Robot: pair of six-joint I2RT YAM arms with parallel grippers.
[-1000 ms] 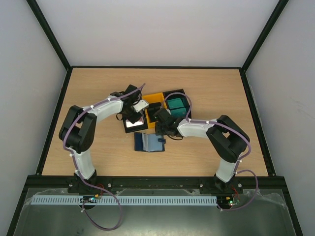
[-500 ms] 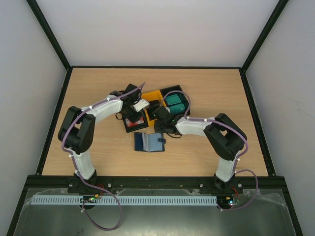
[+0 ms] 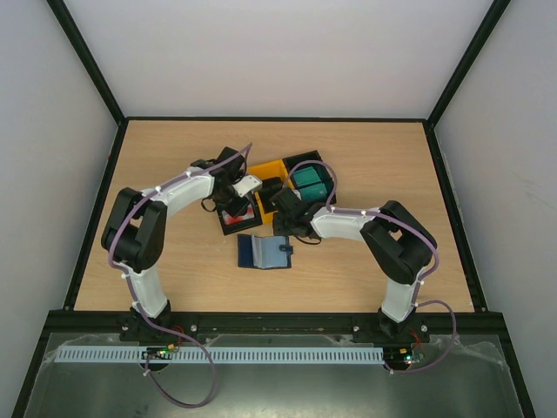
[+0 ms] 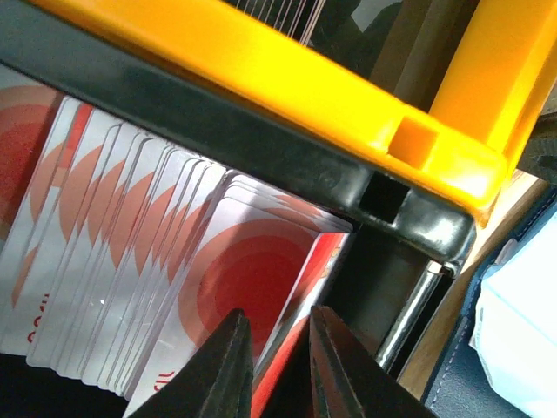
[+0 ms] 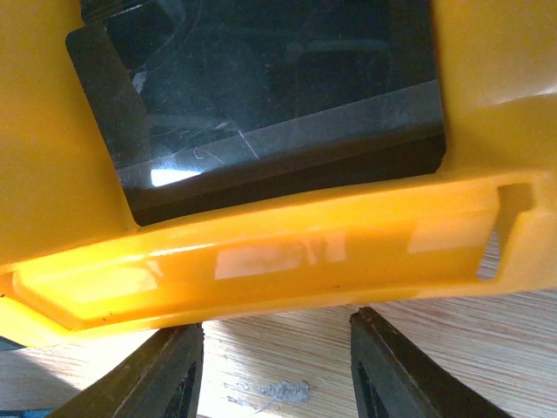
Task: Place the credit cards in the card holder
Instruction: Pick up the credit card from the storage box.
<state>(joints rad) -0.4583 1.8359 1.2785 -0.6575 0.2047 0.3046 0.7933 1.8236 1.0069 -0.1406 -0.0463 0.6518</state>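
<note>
Card holder: your card holder lies open on the desk, lighter blue inside facing up. It is nearest the arm bases, between the two arms and just in front of the bins.
Red-and-white cards: your red-and-white cards stand fanned and leaning in a black bin, just beyond the holder on the left.
Left pincer: your left pincer is down in that bin with its fingers only narrowly spread. A slim gap shows, with the front card's red face behind it. You can't tell whether the tips touch the card.
Right pincer: your right pincer is spread wide and low at the near wall of the yellow bin, with only bare desk between the fingers.
Black cards: your black cards lie flat inside the yellow bin.
Teal cards: your teal cards sit in a second black bin, farthest back, right beside the yellow one.
</note>
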